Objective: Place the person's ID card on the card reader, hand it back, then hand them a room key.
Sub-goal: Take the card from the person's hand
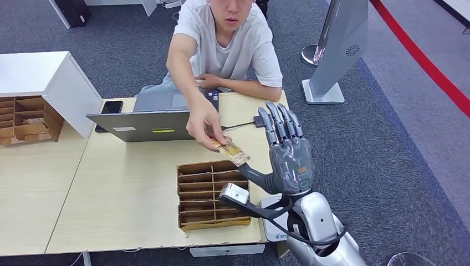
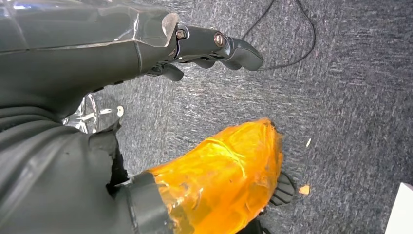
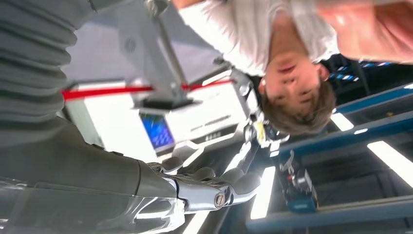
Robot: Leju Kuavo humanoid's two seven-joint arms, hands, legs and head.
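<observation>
Above slotted tray (image 1: 213,195): person's hand (image 1: 204,120) pinching ID card (image 1: 233,151) (print unreadable).

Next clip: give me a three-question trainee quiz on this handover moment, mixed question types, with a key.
1. True or false: the right robot hand already grips the ID card.
2. Who is holding the card? A) the person's hand B) the right robot hand C) nobody, it lies on the table
3. Fill in: the wooden divided tray sits on the table between the robot and the ______.

Key:
1. False; its fingers are spread and upright, palm raised beside the card.
2. A
3. laptop
</observation>
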